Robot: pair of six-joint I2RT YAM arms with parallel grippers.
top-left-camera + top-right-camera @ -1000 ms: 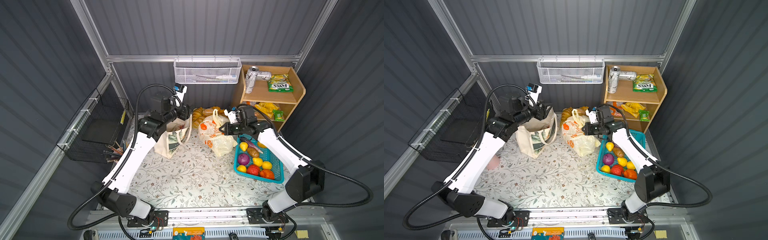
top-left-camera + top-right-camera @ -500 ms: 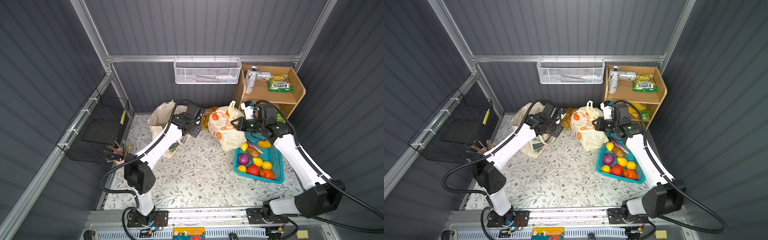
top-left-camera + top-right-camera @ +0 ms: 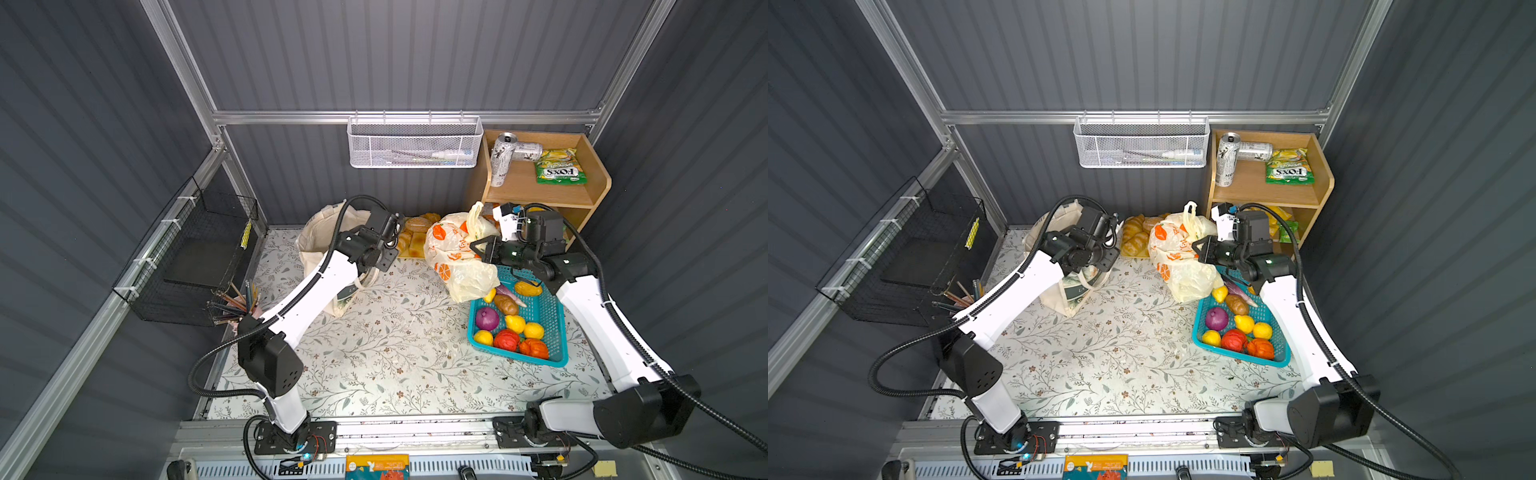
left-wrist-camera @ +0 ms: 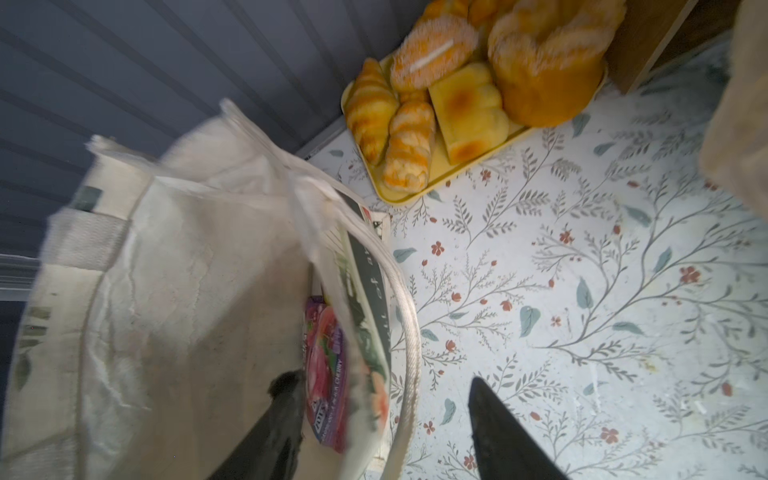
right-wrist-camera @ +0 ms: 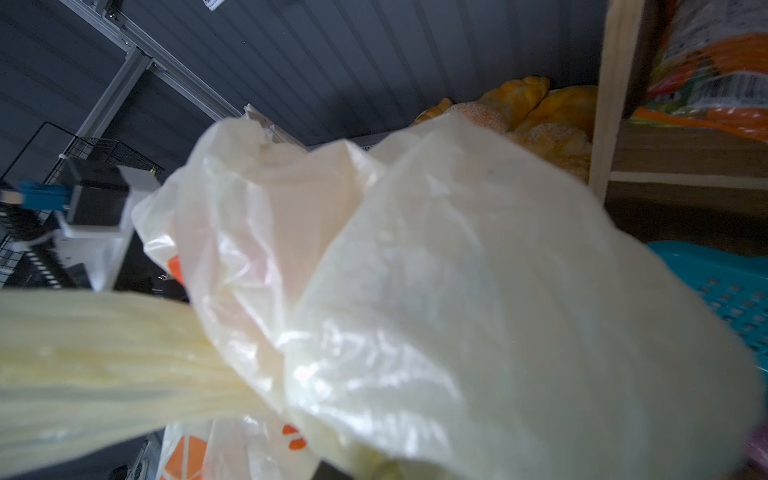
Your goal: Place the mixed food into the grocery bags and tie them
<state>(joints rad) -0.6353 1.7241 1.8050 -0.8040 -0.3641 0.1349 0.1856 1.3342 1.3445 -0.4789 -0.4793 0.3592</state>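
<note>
Straddling the canvas tote (image 4: 166,291) rim, left gripper (image 4: 382,380) apparently spreads beside open tabletop (image 4: 582,291).

Lab robot cell: grey panelled walls (image 3: 374,54), aluminium frame (image 3: 291,117).

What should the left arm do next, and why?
Probably close the left gripper on the canvas tote rim: the fingers stand open astride it, the purple candy packet already lies inside, and the right gripper holds the plastic bag.
</note>
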